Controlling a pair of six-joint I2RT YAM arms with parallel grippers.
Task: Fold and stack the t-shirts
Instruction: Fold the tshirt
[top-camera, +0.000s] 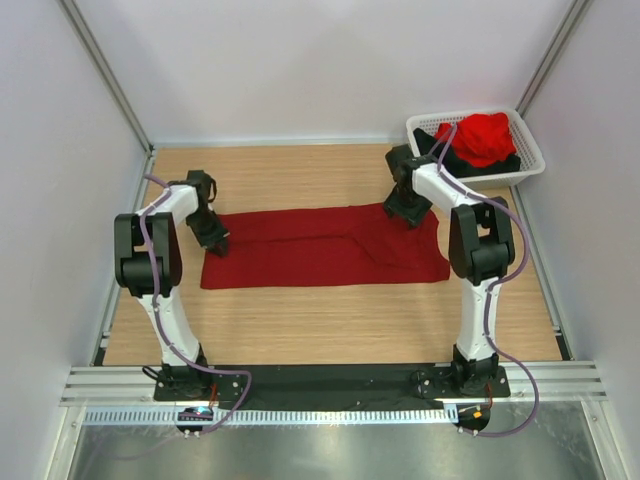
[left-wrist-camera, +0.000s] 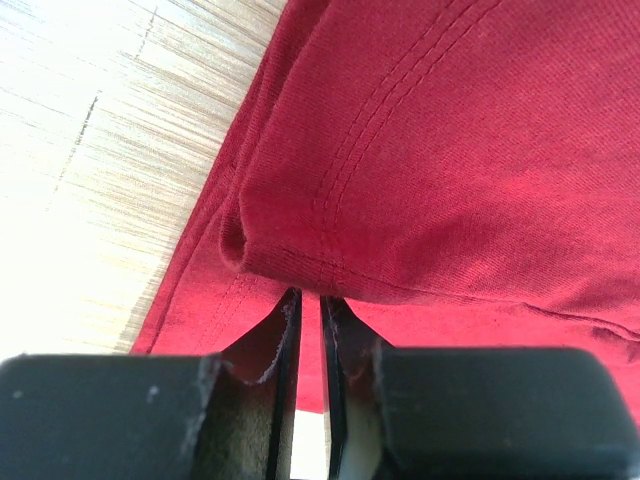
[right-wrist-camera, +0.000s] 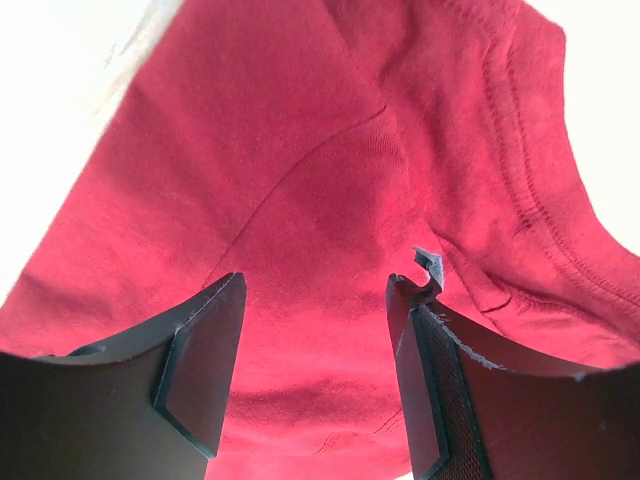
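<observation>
**Left claw nips the hem, right claw hangs wide over the far corner**

Here we are at the table (top-camera: 300, 325), and the dark crimson t-shirt (top-camera: 320, 250) lies stretched out flat in a long band across the middle of the wood, running left to right between the two arms.

The left gripper (top-camera: 215, 243) sits down at the shirt's left end. Up close, on the left wrist view, the left gripper (left-wrist-camera: 310, 297) has its jaws pressed almost together, only a thin slit between them. A rolled fold of the crimson t-shirt (left-wrist-camera: 450, 150), with its double-stitched hem, bunches right at the tips, so it looks like a pinch on the cloth edge. Pale wood shows off to the left of the fabric.

Over to the other side: the right gripper (top-camera: 405, 213) is at the shirt's far right corner. The right wrist view shows the right gripper (right-wrist-camera: 320, 285) with its jaws spread wide and nothing between them, the crimson t-shirt (right-wrist-camera: 300, 150) lying beneath and beyond the tips, a stitched seam curving off on the right.

Back in the far right corner, the white basket (top-camera: 532, 150) holds the brighter red t-shirt (top-camera: 485, 135), heaped on top of the black t-shirt (top-camera: 495, 166), well apart from the crimson one.
</observation>
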